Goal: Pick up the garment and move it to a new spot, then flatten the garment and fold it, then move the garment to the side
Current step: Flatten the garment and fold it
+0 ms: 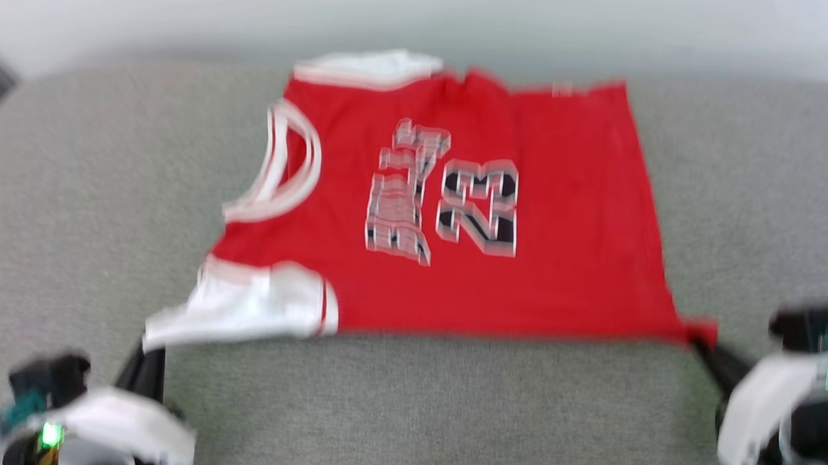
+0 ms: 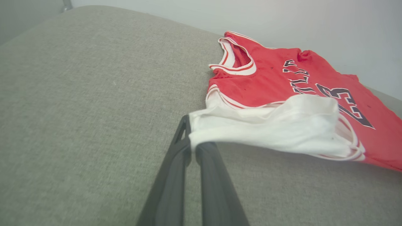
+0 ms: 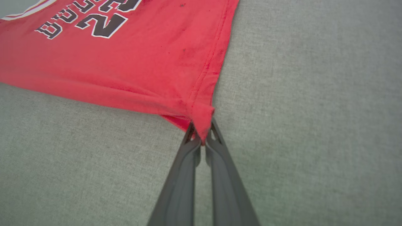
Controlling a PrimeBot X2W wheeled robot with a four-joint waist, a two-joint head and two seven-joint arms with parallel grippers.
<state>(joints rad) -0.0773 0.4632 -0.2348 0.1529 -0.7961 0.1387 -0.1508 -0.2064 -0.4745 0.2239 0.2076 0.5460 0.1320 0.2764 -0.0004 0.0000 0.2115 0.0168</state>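
Your left gripper point(image 2: 190, 139) is clamped on the tip of the white sleeve point(image 2: 282, 128). Your right gripper point(image 3: 203, 133) is pinched shut on the red hem corner point(image 3: 201, 116). Each holds one near corner of the shirt point(image 1: 470, 193), low over the grey pad point(image 1: 408, 397), with the near edge drawn straight between them. The shirt lies spread print-up on the pad, collar point(image 1: 285, 166) to your left, hem to your right, far edge close to the wall point(image 1: 422, 12). The head view is blurred.
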